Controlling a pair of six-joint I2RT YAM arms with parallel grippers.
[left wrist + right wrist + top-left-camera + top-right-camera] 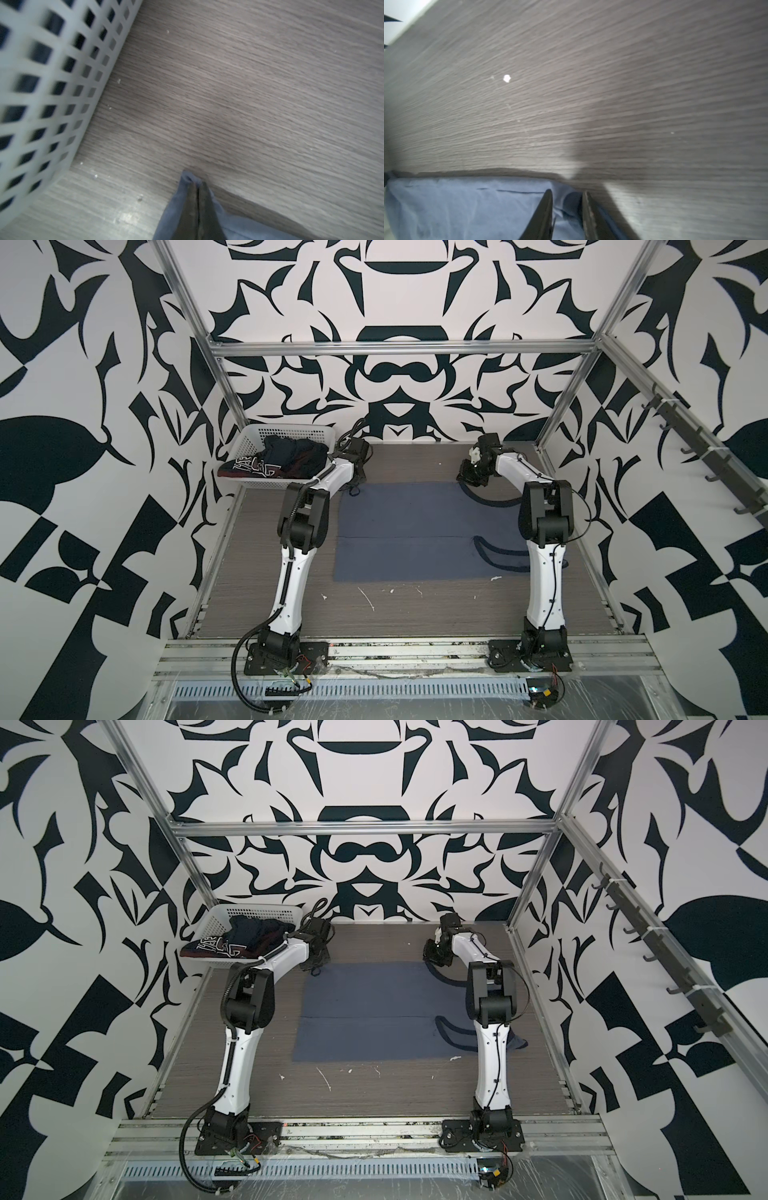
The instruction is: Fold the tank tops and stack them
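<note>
Left tool (198, 186) on flat grey-blue top (415, 522)

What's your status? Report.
Left jaws shut on slate grey-blue cloth tank top, far corner. Right jaws apart astride other corner. Dark navy tank top in white perforated plastic basket.

I saw white outlined lettering on the dark navy tank top (272, 462) draped over the white perforated basket (291, 432) rim, too small and crumpled to read.
</note>
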